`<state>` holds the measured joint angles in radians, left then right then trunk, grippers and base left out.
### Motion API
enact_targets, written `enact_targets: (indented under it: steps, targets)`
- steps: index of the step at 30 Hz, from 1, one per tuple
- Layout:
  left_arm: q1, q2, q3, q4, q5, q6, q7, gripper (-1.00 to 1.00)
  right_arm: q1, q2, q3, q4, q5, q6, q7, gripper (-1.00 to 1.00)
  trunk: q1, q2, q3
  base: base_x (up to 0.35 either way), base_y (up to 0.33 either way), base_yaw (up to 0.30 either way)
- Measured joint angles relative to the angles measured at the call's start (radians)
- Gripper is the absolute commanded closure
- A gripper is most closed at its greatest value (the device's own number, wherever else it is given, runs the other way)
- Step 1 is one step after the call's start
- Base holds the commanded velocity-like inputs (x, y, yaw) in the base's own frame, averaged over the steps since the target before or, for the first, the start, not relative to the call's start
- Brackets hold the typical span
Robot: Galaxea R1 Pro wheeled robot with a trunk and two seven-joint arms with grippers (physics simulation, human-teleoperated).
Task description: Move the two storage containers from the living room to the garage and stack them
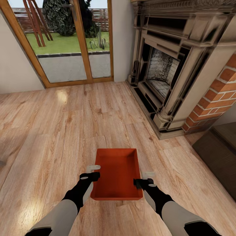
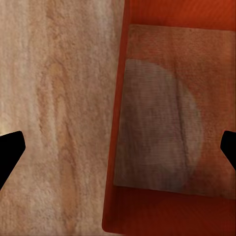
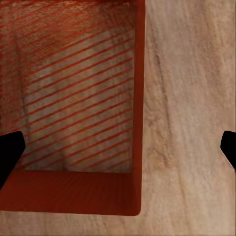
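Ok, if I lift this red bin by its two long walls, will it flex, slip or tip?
The storage container is thin-walled and lidless, so its walls may bow somewhat. It looks empty, so probably light. The left hand and right hand straddle opposite long walls, which should limit tipping; the smooth walls might slide if held loosely.
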<state>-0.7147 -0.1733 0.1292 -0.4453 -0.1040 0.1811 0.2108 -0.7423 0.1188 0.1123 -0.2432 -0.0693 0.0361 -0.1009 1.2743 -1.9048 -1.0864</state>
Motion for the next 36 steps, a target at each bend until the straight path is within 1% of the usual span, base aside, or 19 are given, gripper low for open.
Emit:
enact_targets:
  steps: [4, 7, 16, 32, 35, 36]
  targets:
    - [0.0, 0.0, 0.0, 0.011, 0.002, 0.0, 0.0, -1.0, 0.0, -0.001, 0.001, -0.073, -0.002, 0.008, 0.003, -1.0, 0.0, 0.0, 0.0, 0.0, 0.0, 0.0]
    - [0.0, 0.0, 0.0, 0.03, 0.002, -0.001, 0.0, -1.0, 0.0, 0.0, 0.0, -0.092, -0.004, 0.009, 0.004, -1.0, 0.0, 0.0, 0.0, 0.0, 0.0, 0.0]
    - [0.0, 0.0, -0.001, 0.051, 0.001, -0.003, 0.001, -1.0, 0.0, 0.006, 0.002, -0.097, -0.002, 0.026, 0.005, -1.0, 0.0, 0.0, 0.0, 0.0, 0.0, 0.0]
    - [0.0, 0.001, -0.002, 0.048, 0.001, -0.003, 0.002, -1.0, 0.0, 0.0, -0.004, -0.078, -0.01, 0.028, 0.006, -1.0, 0.0, 0.0, 0.0, 0.0, 0.0, 0.0]
    - [0.0, 0.001, -0.002, 0.048, 0.001, -0.003, 0.002, -1.0, 0.0, 0.0, -0.004, -0.078, -0.01, 0.028, 0.005, -1.0, 0.011, -0.021, -0.009, 0.0, 0.0, 0.0]
    - [0.0, 0.001, -0.002, 0.046, 0.001, -0.003, 0.003, -1.0, 0.0, 0.0, -0.004, -0.078, -0.01, 0.027, 0.004, -1.0, 0.012, -0.021, -0.009, 0.0, 0.0, 0.0]
